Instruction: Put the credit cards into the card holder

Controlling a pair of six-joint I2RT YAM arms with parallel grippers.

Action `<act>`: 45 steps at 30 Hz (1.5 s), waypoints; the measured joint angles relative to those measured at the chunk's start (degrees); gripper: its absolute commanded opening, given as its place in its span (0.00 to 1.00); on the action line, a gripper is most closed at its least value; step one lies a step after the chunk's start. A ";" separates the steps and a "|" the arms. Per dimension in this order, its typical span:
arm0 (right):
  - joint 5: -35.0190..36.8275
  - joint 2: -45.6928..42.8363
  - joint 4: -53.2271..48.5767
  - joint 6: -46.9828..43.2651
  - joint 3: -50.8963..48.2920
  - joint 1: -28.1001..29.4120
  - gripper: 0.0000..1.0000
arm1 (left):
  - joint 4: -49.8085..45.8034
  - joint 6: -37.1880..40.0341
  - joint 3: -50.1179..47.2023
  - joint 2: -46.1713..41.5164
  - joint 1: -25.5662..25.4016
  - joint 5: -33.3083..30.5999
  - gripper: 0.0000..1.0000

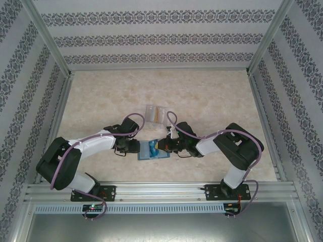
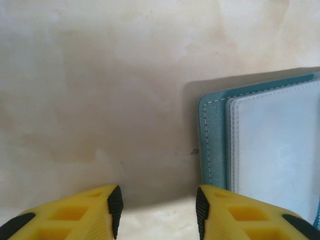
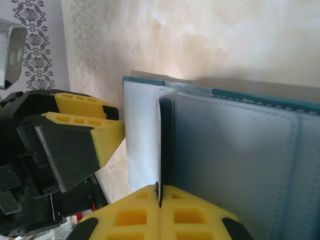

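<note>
my right pincer [image 3: 160, 192] clamps 1 card [image 3: 159, 145] edge-on, ready for the wallet [image 3: 235, 160]; left pincer [image 2: 157, 205] (half open, empty) waits beside its edge.

Yellow fingers on the left gripper [image 2: 157, 205], moulded with square hollows and faced with black pads [image 2: 115, 202] on the inner sides. Same yellow, same hollows on the right gripper [image 3: 160, 194] (black trim at the outer corners too). Just behind the fingers, a blocky black housing [image 3: 55, 150] with flat angled faces. Further back from each hand, white links on the left arm [image 1: 93, 143] and the right arm [image 1: 237, 146], joined by bulky rounded black joints. Purple cables [image 1: 222, 132] looping along both. Farthest from the hands, black base plates [image 1: 93, 193], with a small green light [image 1: 93, 206] by the left one.
</note>
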 measured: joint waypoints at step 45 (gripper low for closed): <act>11.47 6.03 4.00 5.42 5.33 8.09 0.23 | -0.98 -2.78 0.70 0.81 0.15 -0.42 0.34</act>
